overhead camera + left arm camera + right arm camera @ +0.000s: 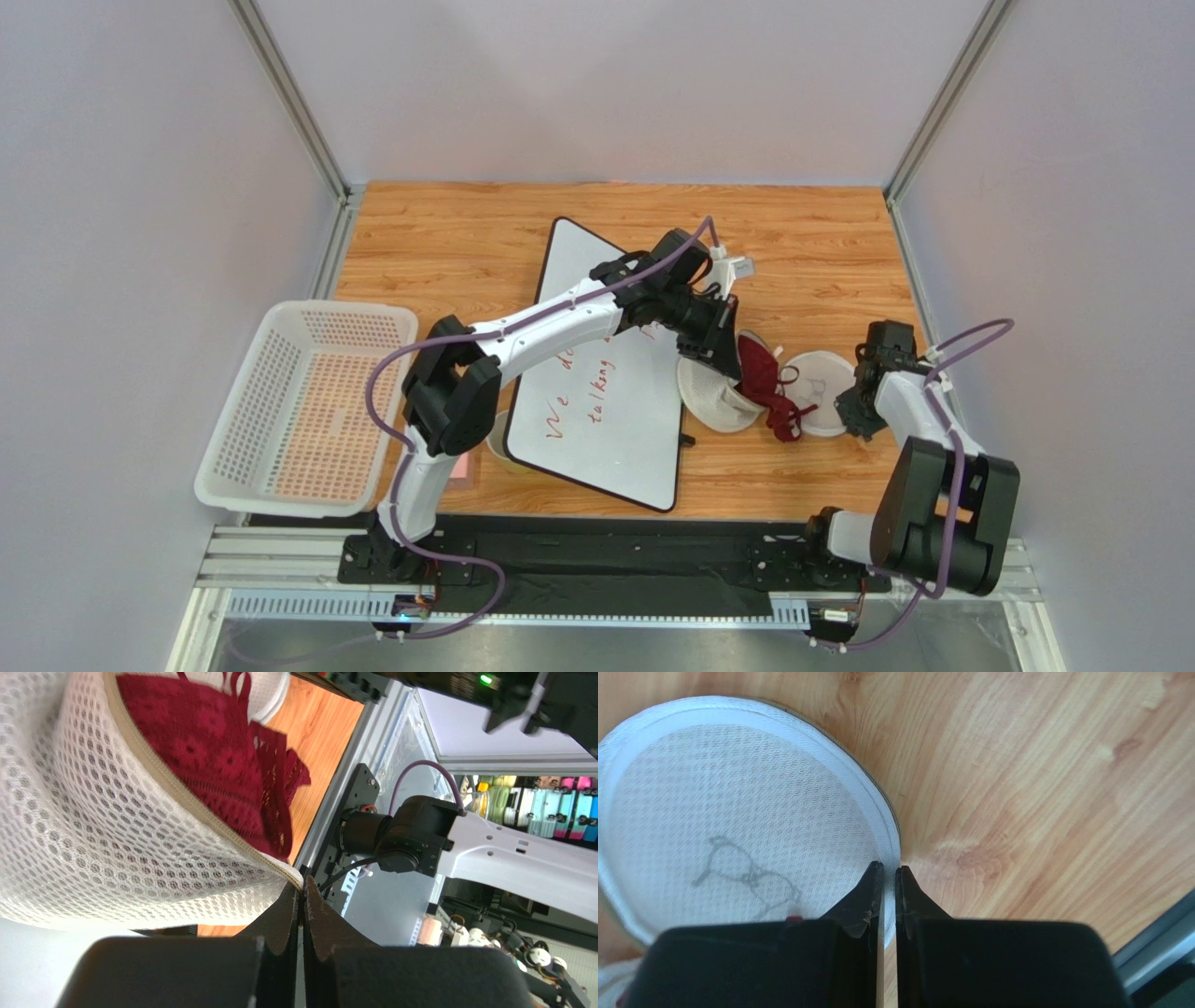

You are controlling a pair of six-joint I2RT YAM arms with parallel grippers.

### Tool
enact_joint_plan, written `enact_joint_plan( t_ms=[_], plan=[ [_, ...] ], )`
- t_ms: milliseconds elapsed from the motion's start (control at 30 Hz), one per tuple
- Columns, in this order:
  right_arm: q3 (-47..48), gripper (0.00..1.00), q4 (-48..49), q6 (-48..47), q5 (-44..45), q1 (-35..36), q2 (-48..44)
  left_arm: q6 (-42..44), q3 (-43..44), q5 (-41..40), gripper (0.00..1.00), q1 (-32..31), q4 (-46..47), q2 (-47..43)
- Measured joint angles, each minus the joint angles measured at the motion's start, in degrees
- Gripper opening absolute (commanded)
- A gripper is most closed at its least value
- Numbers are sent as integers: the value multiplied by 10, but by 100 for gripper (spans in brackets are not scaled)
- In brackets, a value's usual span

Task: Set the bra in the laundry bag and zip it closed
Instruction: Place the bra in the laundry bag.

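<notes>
Now L pincer point(303, 894) pinches laundry bag point(105, 847) rim

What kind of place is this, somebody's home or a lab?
Probably a robot test cell in a lab: a wooden table boxed in by plain grey panels, two arms bolted to a metal rail, and a whiteboard lying flat.

Maroon lace bra point(765, 380) spills from open white mesh laundry bag point(717, 405).

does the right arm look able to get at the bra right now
likely yes, once it lets go: its fingers are pinched on the lid's rim. the bra spills from the laundry bag right beside that lid, uncovered on its side
</notes>
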Motion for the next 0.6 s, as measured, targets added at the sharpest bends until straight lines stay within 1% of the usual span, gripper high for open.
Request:
enact_joint_plan(
  t_ms=[100, 267, 333, 367, 400, 467, 500, 600],
  plan=[
    [-5, 0, -20, -4, 7, 0, -69, 1, 3, 0, 0, 0, 0, 8],
    [-2, 0, -59, -13, 28, 0, -229, 3, 12, 2, 0, 1, -9, 24],
    [2, 0, -78, -15, 33, 0, -276, 3, 13, 2, 1, 3, -13, 27],
    [4, 0, -86, -16, 33, 0, -290, 3, 14, 2, 3, 5, -14, 29],
    [6, 0, -94, -17, 34, 0, -299, 3, 15, 1, 11, 5, -15, 30],
    [7, 0, -108, -21, 35, 1, -303, 6, 19, -1, 21, 8, -19, 32],
    [7, 0, -115, -23, 35, 2, -304, 8, 21, -3, 29, 9, -20, 32],
    [8, 0, -136, -26, 36, 13, -306, 18, 21, -14, 39, 14, -26, 32]
  ],
)
